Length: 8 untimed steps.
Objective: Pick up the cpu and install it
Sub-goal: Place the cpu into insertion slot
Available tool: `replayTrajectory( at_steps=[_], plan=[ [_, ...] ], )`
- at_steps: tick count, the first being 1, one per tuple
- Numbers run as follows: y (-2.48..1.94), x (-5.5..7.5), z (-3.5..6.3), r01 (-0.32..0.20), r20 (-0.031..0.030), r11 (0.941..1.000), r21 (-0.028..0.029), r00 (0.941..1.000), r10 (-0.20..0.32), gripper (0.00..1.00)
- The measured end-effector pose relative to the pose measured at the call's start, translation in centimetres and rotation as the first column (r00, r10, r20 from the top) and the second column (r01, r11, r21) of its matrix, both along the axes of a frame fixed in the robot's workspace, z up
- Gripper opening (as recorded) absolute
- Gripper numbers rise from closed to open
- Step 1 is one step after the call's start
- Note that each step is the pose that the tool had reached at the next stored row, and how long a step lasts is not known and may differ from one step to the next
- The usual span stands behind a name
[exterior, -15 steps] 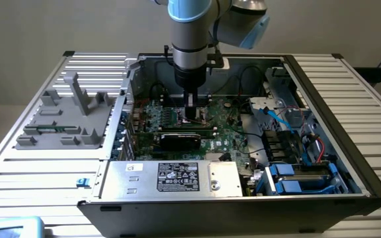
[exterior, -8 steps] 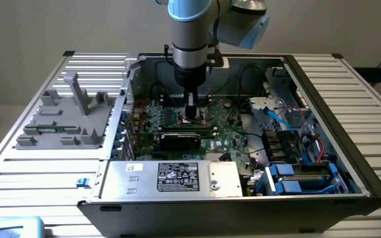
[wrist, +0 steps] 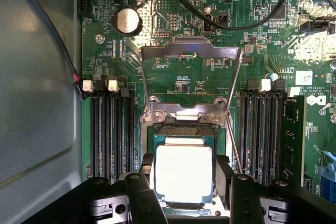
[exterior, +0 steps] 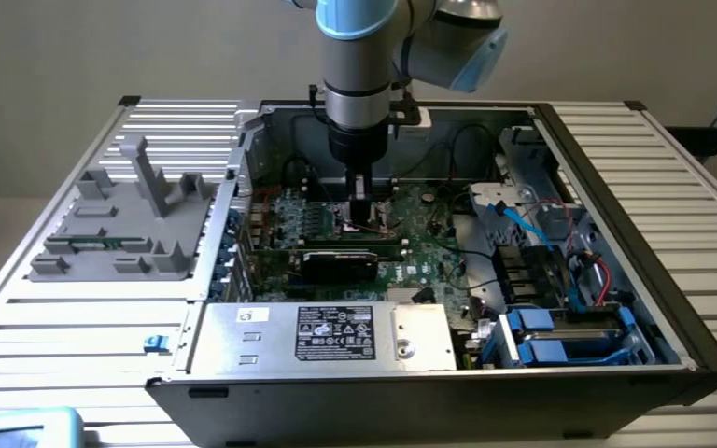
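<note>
Over the socket (wrist: 178, 129), the cpu (wrist: 184, 174) is in the grip and not yet locked down.
Inside the computer case (exterior: 614, 196), above the motherboard (wrist: 199, 85), the gripper (wrist: 185, 169) fingers (wrist: 144, 187) pinch the cpu's opposite edges at the socket. The load frame (wrist: 190, 52) beyond the socket stands raised. Pickup looks done; clamping is left. The cpu has a shiny silver square lid and a thin green rim.

Little text is legible besides DELL on the motherboard. Print on the white label (exterior: 337, 333) of the power supply (exterior: 236, 343) is too small to read. Most other motherboard (wrist: 199, 77) markings are likewise too small.
</note>
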<state>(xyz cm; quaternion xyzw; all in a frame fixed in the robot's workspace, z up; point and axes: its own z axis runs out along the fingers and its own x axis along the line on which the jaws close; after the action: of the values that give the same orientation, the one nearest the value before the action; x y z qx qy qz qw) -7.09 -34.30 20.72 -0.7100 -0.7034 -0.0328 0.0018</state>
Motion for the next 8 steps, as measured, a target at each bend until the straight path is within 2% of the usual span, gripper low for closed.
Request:
replayTrajectory(
  at_steps=[1,4,8],
  plan=[
    [0.01,0.0,-0.04,0.0,0.0006,1.0,-0.0003,1.0,0.0,0.55],
    [0.01,0.0,-0.15,0.0,0.0019,1.0,-0.0062,1.0,0.0,0.55],
    [0.1,0.0,-0.28,0.0,0.0024,0.9999,-0.017,1.0,0.0,0.55]
  ],
)
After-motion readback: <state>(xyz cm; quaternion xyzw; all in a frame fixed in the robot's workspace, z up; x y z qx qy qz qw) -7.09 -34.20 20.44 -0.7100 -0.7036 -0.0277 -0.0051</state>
